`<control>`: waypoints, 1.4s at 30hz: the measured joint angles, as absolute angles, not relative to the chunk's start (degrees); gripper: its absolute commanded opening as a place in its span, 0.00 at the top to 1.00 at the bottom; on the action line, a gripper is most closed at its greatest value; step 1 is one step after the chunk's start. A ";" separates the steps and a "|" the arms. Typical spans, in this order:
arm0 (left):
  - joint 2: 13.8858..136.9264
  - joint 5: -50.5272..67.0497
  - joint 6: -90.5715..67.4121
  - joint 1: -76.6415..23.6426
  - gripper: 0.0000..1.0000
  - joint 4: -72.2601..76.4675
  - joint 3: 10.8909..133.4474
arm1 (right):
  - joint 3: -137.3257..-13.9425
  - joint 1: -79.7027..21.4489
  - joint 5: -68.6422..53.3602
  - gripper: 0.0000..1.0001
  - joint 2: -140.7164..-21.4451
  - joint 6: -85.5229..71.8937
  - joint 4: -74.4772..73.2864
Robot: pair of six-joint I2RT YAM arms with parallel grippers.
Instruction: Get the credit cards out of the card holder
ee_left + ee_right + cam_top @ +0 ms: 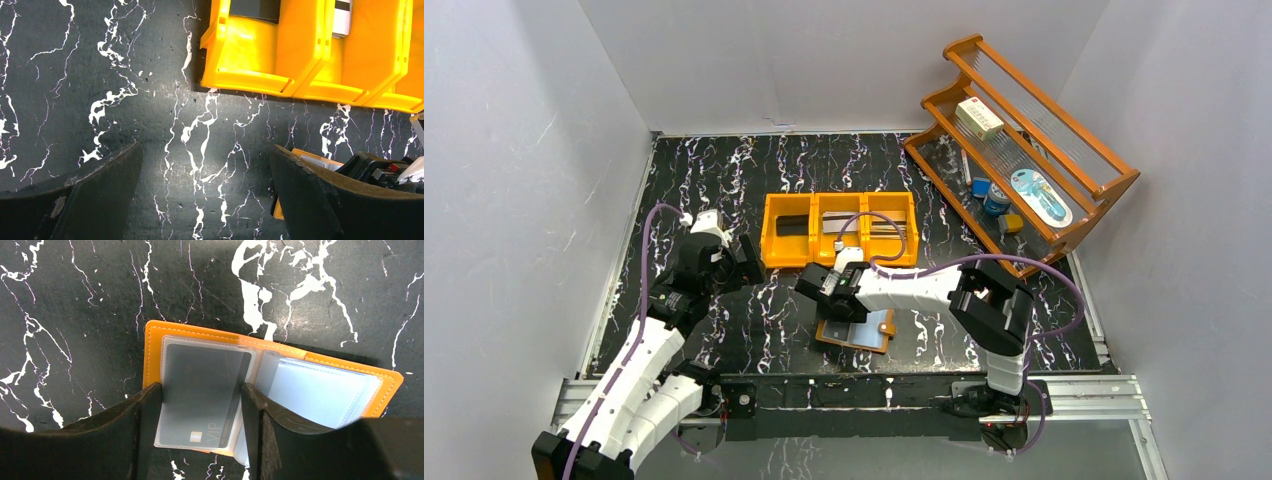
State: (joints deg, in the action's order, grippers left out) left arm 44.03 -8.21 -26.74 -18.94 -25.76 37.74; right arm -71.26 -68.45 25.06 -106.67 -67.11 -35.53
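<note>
The tan-orange card holder [871, 333] lies open on the black marble table near the front. In the right wrist view its left leaf [150, 347] holds a grey credit card [200, 385], marked VIP, inside a clear sleeve. Pale-blue sleeves [325, 390] fan over the right leaf. My right gripper [201, 388] is open and points down at the left leaf, one finger at each long edge of the card. My left gripper [205, 147] hangs wide open over bare table, left of the holder [307, 155]. In the orange bin lie a black card [792, 225], a silver one [838, 226] and a striped one [890, 230].
The orange three-compartment bin [839, 250] stands just behind the holder and shows as a yellow wall [260, 55] in the left wrist view. A wooden shelf rack [1034, 250] at the back right carries a white box [979, 118] and small items. White walls enclose the table.
</note>
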 measured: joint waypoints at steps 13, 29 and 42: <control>43.77 -7.09 -26.57 -18.94 0.02 -25.76 37.74 | -65.58 -68.60 22.09 0.53 -102.28 -64.07 -27.22; 47.92 25.10 -30.68 -18.94 0.07 -17.08 34.22 | -49.28 -65.93 13.74 0.58 -90.54 -64.58 -6.87; 54.33 35.92 -31.11 -19.18 0.09 -14.55 33.06 | -44.07 -64.45 11.16 0.55 -86.91 -66.11 -1.04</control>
State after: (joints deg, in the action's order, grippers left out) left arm 54.33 35.92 -31.11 -19.18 -14.55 33.06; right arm -44.07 -64.45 11.16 -86.91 -66.11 -1.04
